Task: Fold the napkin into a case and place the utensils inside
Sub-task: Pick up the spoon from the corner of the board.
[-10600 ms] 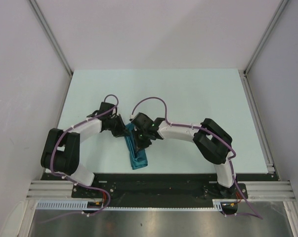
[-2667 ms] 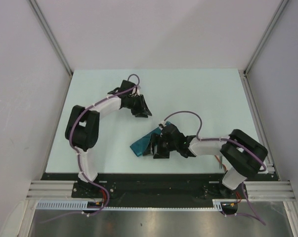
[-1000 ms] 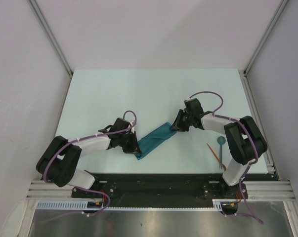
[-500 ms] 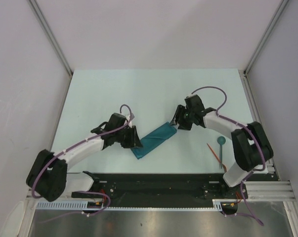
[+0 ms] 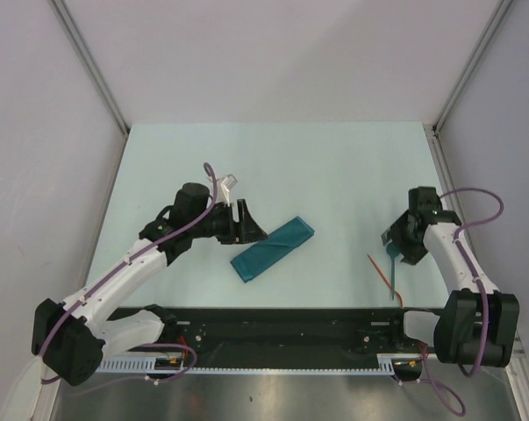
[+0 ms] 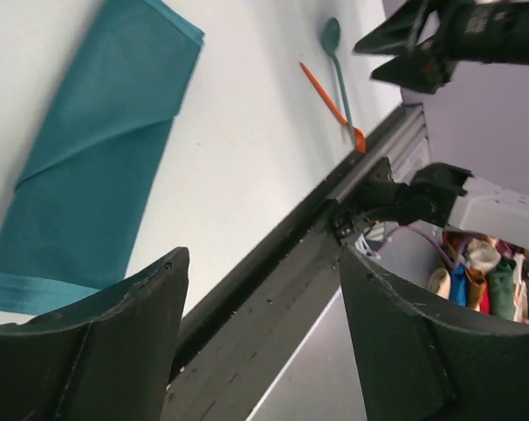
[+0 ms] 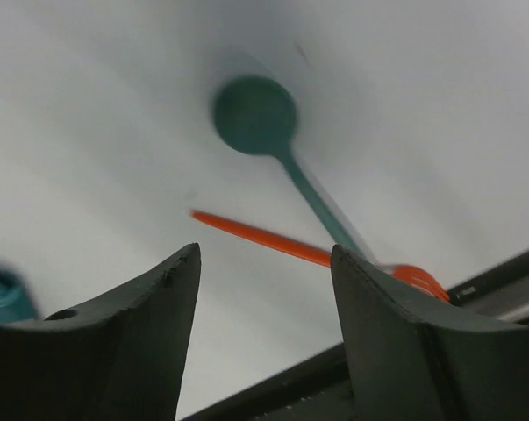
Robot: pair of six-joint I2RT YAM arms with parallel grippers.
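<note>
The teal napkin (image 5: 273,247) lies flat on the table, folded into a long narrow case set on a diagonal; the left wrist view shows it (image 6: 97,175) with a fold line across it. My left gripper (image 5: 257,226) hovers open just left of the case's upper half, holding nothing. An orange-red utensil (image 5: 380,270) and a teal spoon (image 5: 393,279) lie near the right front edge. My right gripper (image 5: 394,244) hangs open right above them. In the right wrist view the spoon (image 7: 255,114) and the orange utensil (image 7: 246,231) lie beyond the open fingers.
A black rail (image 5: 273,320) runs along the table's near edge, close to the utensils' lower ends. Grey walls with metal posts (image 5: 93,70) enclose the pale table on three sides.
Both grippers let go of the napkin's ends and opened. The left one rose higher above the table. The right arm swung right and now hangs over the utensils.
</note>
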